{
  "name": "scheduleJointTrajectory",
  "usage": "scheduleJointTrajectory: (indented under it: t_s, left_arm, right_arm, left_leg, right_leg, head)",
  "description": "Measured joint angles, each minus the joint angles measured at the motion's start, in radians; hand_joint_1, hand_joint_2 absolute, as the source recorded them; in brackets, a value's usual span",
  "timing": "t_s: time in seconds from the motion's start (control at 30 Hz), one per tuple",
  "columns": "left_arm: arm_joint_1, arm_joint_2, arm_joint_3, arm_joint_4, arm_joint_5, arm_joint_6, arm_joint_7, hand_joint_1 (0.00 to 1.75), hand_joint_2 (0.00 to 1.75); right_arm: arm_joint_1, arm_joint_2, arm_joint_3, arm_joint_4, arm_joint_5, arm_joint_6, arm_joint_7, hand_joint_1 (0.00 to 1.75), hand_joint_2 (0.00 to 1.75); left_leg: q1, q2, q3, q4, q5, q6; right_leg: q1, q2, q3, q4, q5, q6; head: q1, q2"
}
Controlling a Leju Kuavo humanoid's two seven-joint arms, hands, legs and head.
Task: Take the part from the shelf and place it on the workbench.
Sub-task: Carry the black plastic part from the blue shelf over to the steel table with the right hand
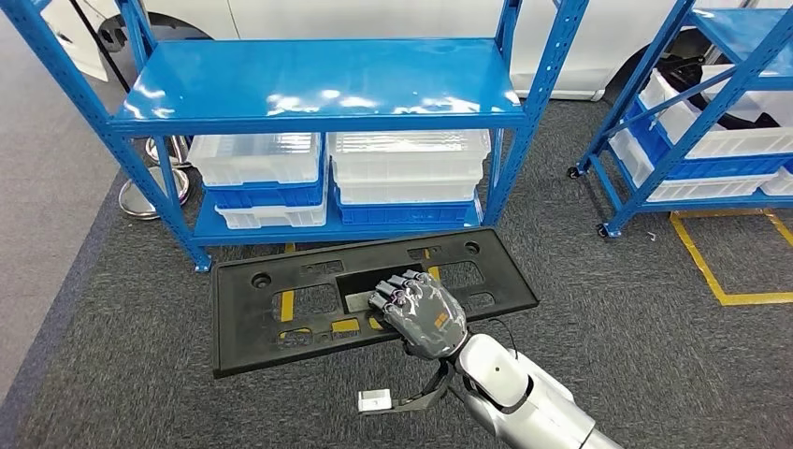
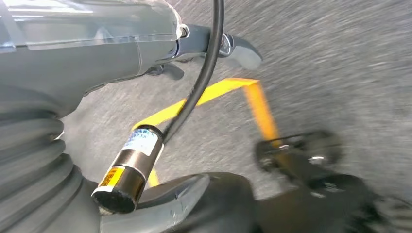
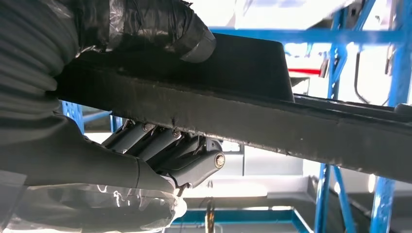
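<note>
A flat, black plastic part, long and rectangular with several cut-out windows and round holes, hangs level in the air above dark grey carpet, just in front of a blue metal shelf. The right hand grips it near the middle of its near edge, fingers curled on one face and the thumb pressed on the other. The part is clear of the shelf, so the carrying step looks to be in hand. Next the robot likely needs to turn towards the bench, keeping the wide panel level and clear of the shelf posts. The left hand hangs over the carpet near yellow floor tape; its fingers are spread. White and blue bins sit on the lower shelf.
</note>
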Motion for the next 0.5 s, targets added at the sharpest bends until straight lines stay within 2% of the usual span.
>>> scheduleJointTrajectory:
  t_s: [0.03, 0.07, 0.1, 0.13, 0.17, 0.2, 0.23, 0.27, 0.3, 0.33, 0.37, 0.4, 0.43, 0.47, 0.5]
  left_arm:
    - [0.003, 0.001, 0.0, 0.0, 0.001, 0.001, 0.0, 0.0, 1.75]
    - [0.005, 0.002, 0.0, 0.0, 0.002, 0.002, -0.004, 0.0, 1.75]
    - [0.006, 0.003, 0.0, 0.0, 0.002, 0.003, -0.008, 0.0, 1.75]
    - [0.007, 0.004, 0.0, 0.0, 0.002, 0.004, -0.013, 0.0, 1.75]
    - [0.007, 0.005, 0.0, 0.0, 0.001, 0.005, -0.018, 0.0, 1.75]
    - [0.008, 0.005, 0.0, 0.0, -0.001, 0.005, -0.023, 0.0, 1.75]
    - [0.008, 0.005, 0.0, 0.0, -0.003, 0.006, -0.027, 0.0, 1.75]
    - [0.008, 0.005, -0.001, 0.0, -0.004, 0.007, -0.03, 0.0, 1.75]
    - [0.008, 0.005, -0.002, 0.0, -0.006, 0.007, -0.031, 0.0, 1.75]
    - [0.008, 0.005, -0.004, 0.0, -0.006, 0.008, -0.031, 0.0, 1.75]
    - [0.008, 0.005, -0.006, 0.0, -0.006, 0.008, -0.031, 0.0, 1.75]
    - [0.01, 0.006, -0.007, 0.0, -0.005, 0.008, -0.032, 0.0, 1.75]
    - [0.012, 0.007, -0.008, 0.0, -0.005, 0.008, -0.034, 0.0, 1.75]
    - [0.015, 0.008, -0.008, 0.001, -0.004, 0.008, -0.036, 0.0, 1.75]
    - [0.018, 0.01, -0.009, 0.001, -0.003, 0.008, -0.038, 0.0, 1.75]
  right_arm:
    - [0.005, 0.001, 0.0, 0.003, -0.002, 0.0, 0.0, 1.66, 1.75]
    - [0.01, 0.002, 0.0, 0.006, -0.004, 0.0, 0.0, 1.66, 1.75]
    - [0.014, 0.003, 0.0, 0.008, -0.007, 0.0, 0.0, 1.66, 1.75]
    - [0.019, 0.005, 0.0, 0.011, -0.008, 0.0, 0.0, 1.66, 1.75]
    - [0.024, 0.006, 0.0, 0.013, -0.01, 0.0, 0.0, 1.66, 1.75]
    - [0.028, 0.009, 0.0, 0.014, -0.01, 0.001, 0.0, 1.66, 1.75]
    - [0.03, 0.012, 0.0, 0.014, -0.011, 0.001, 0.0, 1.66, 1.75]
    - [0.03, 0.016, 0.0, 0.014, -0.012, 0.001, 0.0, 1.66, 1.75]
    - [0.031, 0.02, 0.0, 0.014, -0.013, 0.001, 0.0, 1.66, 1.75]
    - [0.032, 0.024, 0.0, 0.015, -0.014, 0.001, 0.0, 1.66, 1.75]
    - [0.035, 0.026, 0.0, 0.016, -0.014, 0.002, 0.0, 1.66, 1.75]
    - [0.039, 0.027, 0.0, 0.019, -0.014, 0.002, 0.0, 1.66, 1.75]
    - [0.042, 0.027, 0.0, 0.021, -0.014, 0.002, 0.0, 1.66, 1.75]
    - [0.046, 0.028, 0.0, 0.022, -0.014, 0.002, 0.0, 1.66, 1.75]
    - [0.048, 0.028, 0.0, 0.023, -0.014, 0.002, 0.0, 1.66, 1.75]
  left_leg:
    - [-0.001, 0.001, -0.018, 0.001, 0.015, 0.003]
    - [-0.001, 0.001, -0.037, 0.001, 0.029, 0.004]
    - [-0.002, 0.002, -0.056, 0.002, 0.043, 0.003]
    - [-0.002, 0.002, -0.076, 0.003, 0.058, 0.001]
    - [-0.002, 0.002, -0.093, 0.003, 0.072, -0.001]
    - [-0.002, 0.002, -0.108, 0.003, 0.084, -0.005]
    - [-0.003, 0.002, -0.118, 0.004, 0.096, -0.009]
    - [-0.003, 0.002, -0.125, 0.003, 0.108, -0.015]
    - [-0.003, 0.002, -0.128, -0.001, 0.121, -0.021]
    - [-0.003, 0.003, -0.13, -0.007, 0.133, -0.027]
    - [-0.002, 0.003, -0.132, -0.015, 0.145, -0.034]
    - [-0.001, 0.003, -0.136, -0.018, 0.145, -0.04]
    - [-0.001, 0.002, -0.144, -0.009, 0.123, -0.045]
    - [-0.001, 0.002, -0.155, 0.018, 0.082, -0.048]
    - [-0.001, 0.001, -0.168, 0.065, 0.028, -0.05]
  right_leg:
    - [0.0, 0.001, -0.008, 0.06, -0.051, 0.003]
    - [0.0, 0.001, -0.011, 0.117, -0.075, 0.005]
    - [0.0, 0.001, -0.004, 0.157, -0.072, 0.006]
    - [-0.001, 0.002, 0.016, 0.17, -0.046, 0.005]
    - [-0.001, 0.002, 0.051, 0.152, -0.014, 0.003]
    - [0.0, 0.003, 0.102, 0.103, 0.006, -0.001]
    - [0.002, 0.004, 0.165, 0.025, 0.001, -0.005]
    - [0.005, 0.006, 0.222, -0.054, -0.02, -0.009]
    - [0.008, 0.007, 0.261, -0.116, -0.041, -0.012]
    - [0.012, 0.008, 0.28, -0.155, -0.055, -0.015]
    - [0.012, 0.008, 0.278, -0.167, -0.052, -0.02]
    - [0.011, 0.006, 0.268, -0.169, -0.04, -0.027]
    - [0.01, 0.005, 0.256, -0.172, -0.029, -0.037]
    - [0.008, 0.003, 0.245, -0.174, -0.016, -0.046]
    - [0.009, 0.002, 0.232, -0.174, -0.005, -0.052]
  head:
    - [0.0, 0.0]
    - [0.0, 0.0]
    - [0.0, 0.0]
    - [0.0, 0.0]
    - [0.0, 0.0]
    - [0.0, 0.0]
    - [0.0, 0.0]
    - [-0.001, 0.0]
    - [-0.001, 0.0]
    - [-0.001, 0.0]
    - [-0.001, 0.0]
    - [-0.001, 0.0]
    - [-0.001, 0.0]
    - [-0.001, 0.0]
    - [-0.001, 0.0]
